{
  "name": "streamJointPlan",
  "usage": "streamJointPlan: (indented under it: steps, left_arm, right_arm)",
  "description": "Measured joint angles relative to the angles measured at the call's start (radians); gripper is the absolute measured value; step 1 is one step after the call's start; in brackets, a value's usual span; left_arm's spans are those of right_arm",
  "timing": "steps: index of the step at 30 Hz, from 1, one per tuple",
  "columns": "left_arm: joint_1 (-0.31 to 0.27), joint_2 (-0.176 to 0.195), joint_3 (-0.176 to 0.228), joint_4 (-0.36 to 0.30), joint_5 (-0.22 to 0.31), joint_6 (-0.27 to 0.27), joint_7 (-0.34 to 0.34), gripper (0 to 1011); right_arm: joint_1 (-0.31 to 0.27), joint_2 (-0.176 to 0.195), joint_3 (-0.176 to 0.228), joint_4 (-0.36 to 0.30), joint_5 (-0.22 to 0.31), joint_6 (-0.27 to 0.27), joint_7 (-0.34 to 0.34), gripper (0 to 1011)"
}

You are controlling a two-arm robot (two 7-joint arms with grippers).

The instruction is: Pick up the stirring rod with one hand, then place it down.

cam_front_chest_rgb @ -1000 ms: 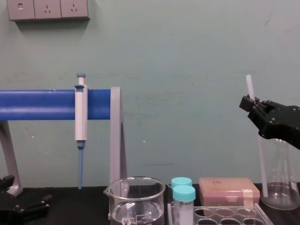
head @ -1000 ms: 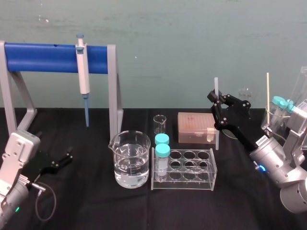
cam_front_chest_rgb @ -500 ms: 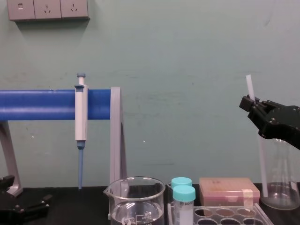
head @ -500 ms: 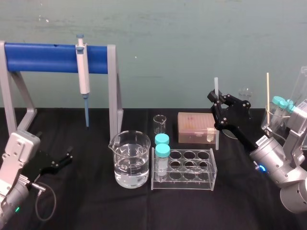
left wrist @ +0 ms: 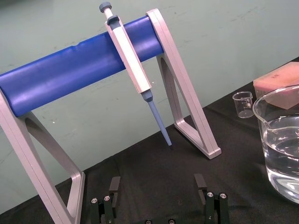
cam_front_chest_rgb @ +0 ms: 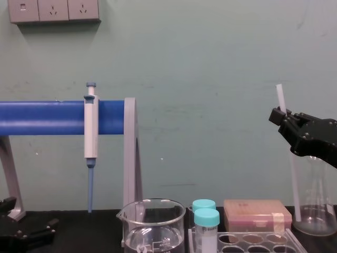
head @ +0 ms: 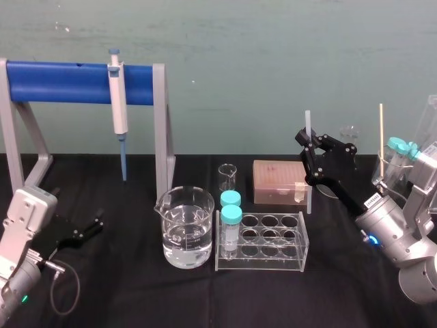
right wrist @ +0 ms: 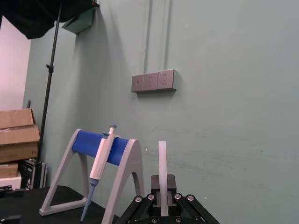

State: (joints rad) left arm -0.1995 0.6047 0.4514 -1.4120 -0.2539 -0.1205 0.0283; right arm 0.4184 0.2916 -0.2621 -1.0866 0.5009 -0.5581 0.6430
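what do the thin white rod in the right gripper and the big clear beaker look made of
Thin white stirring rod, held by the right gripper: probably plastic or frosted glass; milky, translucent, matte. Big clear beaker: likely glass, glossy and fully transparent, water visible through it; clear plastic is possible. Left gripper idles open, low at left.

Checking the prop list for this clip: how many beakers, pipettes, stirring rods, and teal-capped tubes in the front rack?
Beakers: 3, large beaker, small beaker and one at the right holding tubes
Pipette: 1
Stirring rod: 1
Teal-capped tubes: 2
Total: 7
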Motion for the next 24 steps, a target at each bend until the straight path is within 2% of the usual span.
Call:
streamJointPlan:
  steps: [19, 24]
  left_arm:
    - [0.0, 0.0, 0.0, 0.0, 0.0, 0.0, 0.0, 1000]
    - [0.0, 0.0, 0.0, 0.0, 0.0, 0.0, 0.0, 1000]
  right_arm:
    - [0.0, 0.0, 0.0, 0.0, 0.0, 0.0, 0.001, 72]
    - [0.002, -0.002, 0.002, 0.006, 0.009, 0.0, 0.039, 72]
